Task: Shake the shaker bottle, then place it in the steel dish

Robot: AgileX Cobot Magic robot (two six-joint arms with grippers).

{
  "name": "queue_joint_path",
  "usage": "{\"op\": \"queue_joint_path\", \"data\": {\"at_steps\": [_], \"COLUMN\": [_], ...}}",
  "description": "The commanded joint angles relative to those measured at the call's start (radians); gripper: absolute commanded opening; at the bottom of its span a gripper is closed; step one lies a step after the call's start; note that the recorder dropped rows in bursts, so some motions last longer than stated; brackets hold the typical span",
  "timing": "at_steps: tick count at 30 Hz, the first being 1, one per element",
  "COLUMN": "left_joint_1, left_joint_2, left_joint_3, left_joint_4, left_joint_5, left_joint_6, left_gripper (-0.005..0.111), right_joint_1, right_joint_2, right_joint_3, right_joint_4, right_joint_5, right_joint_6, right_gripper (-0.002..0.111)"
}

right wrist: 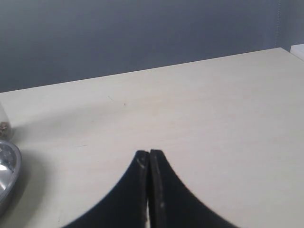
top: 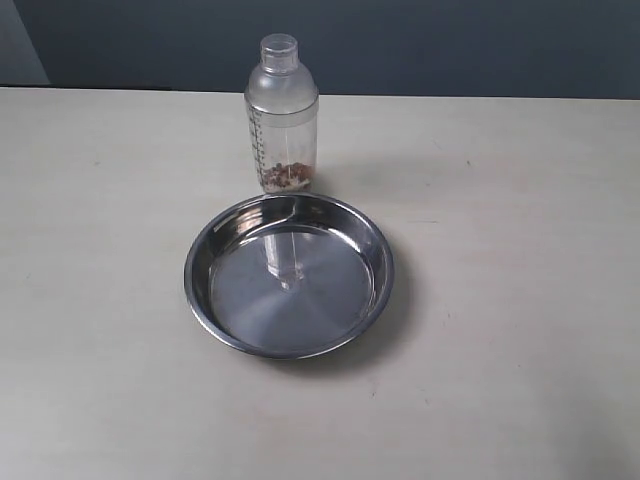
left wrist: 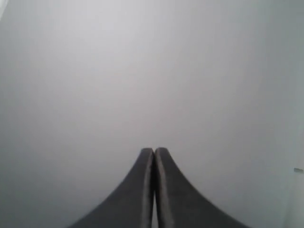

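Note:
The shaker bottle (top: 281,118) stands upright on the table just behind the steel dish (top: 200,290), with brown grains at its bottom and its cap on. The dish is bare inside and mirrors the bottle. Neither arm shows in the exterior view. My left gripper (left wrist: 154,151) is shut with nothing between its fingers and faces a plain grey surface. My right gripper (right wrist: 149,153) is also shut and holds nothing, low over the table to the right of the dish (right wrist: 5,173). A sliver of the bottle (right wrist: 4,122) shows at that view's edge.
The pale table (top: 520,250) spreads all round the dish and bottle. A dark blue-grey wall (top: 450,45) runs behind the table's far edge. A white object's corner (right wrist: 298,49) sits at the table's far right.

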Motion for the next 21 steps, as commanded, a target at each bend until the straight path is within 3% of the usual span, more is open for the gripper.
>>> {"op": "queue_joint_path", "data": {"at_steps": [1,6,11,14,17,20,21], "left_joint_1": [-0.002,-0.002,-0.002,-0.002,-0.002,0.000,0.005], "left_joint_2": [0.359,0.661,0.864,0.966,1.075,1.190,1.229], "left_joint_3": [-0.143,-0.225,-0.248,-0.255,-0.266,-0.315,-0.340], "left_joint_4": [0.341,0.636,0.517,0.574,0.602,0.566,0.586], "left_joint_5": [-0.152,-0.375,-0.423,-0.524,-0.682,-0.715,-0.721], "left_joint_6": [-0.235,-0.312,-0.302,-0.212,-0.099,-0.094,-0.102], "left_gripper": [0.000,0.000,0.001,0.007,0.037,0.096,0.105], "right_joint_1": [-0.003,-0.003,-0.003,-0.003,-0.003,-0.003,-0.003], "right_joint_2": [-0.005,-0.005,-0.005,-0.005,-0.005,-0.005,-0.005], "right_joint_3": [0.001,0.001,0.001,0.001,0.001,0.001,0.001], "right_joint_4": [-0.001,-0.001,-0.001,-0.001,-0.001,-0.001,-0.001], "right_joint_5": [-0.010,-0.010,-0.010,-0.010,-0.010,-0.010,-0.010], "right_joint_6": [-0.002,-0.002,-0.002,-0.002,-0.002,-0.002,-0.002], "right_gripper": [-0.001,-0.001,-0.001,-0.001,-0.001,-0.001,-0.001]}}
